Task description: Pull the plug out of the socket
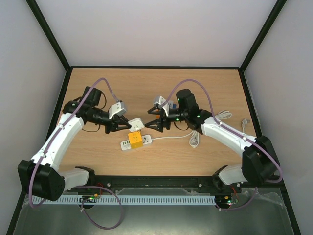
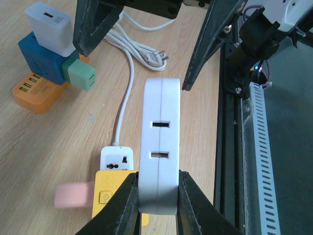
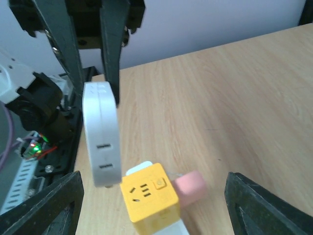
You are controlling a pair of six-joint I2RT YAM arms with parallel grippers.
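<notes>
Your left end effector [image 2: 157,177] is pressed in on the white plug adapter [image 2: 159,142], pinching its flat sides near one end; the rest of the adapter sticks out past the fingertips [image 2: 128,198] toward your right end effector [image 1: 155,123]; two slots on the adapter's narrow edge face the left wrist camera. The right end effector is spread wide with nothing between its fingers; it sits just across from the left one, and its two black fingers stand either side of the adapter's far end without touching it. The yellow cube socket [image 3: 149,196] is right under the left end effector's tips and beyond the right one's spread fingers; it sits on the white power strip [image 1: 125,144], which lies flat on the wooden surface [image 1: 171,83]. The adapter looks raised and off to the side of the cube in the right wrist view; no prongs show, so I can't tell if it is fully clear. A pink block [image 2: 73,195] is just beside the cube. A white cord [image 2: 124,98] runs from the strip away from the left end effector. A stack of adapters [image 2: 44,61] (orange base, blue cube, white charger, green plug) stands beyond the left end effector, close by the right one's wrist.
</notes>
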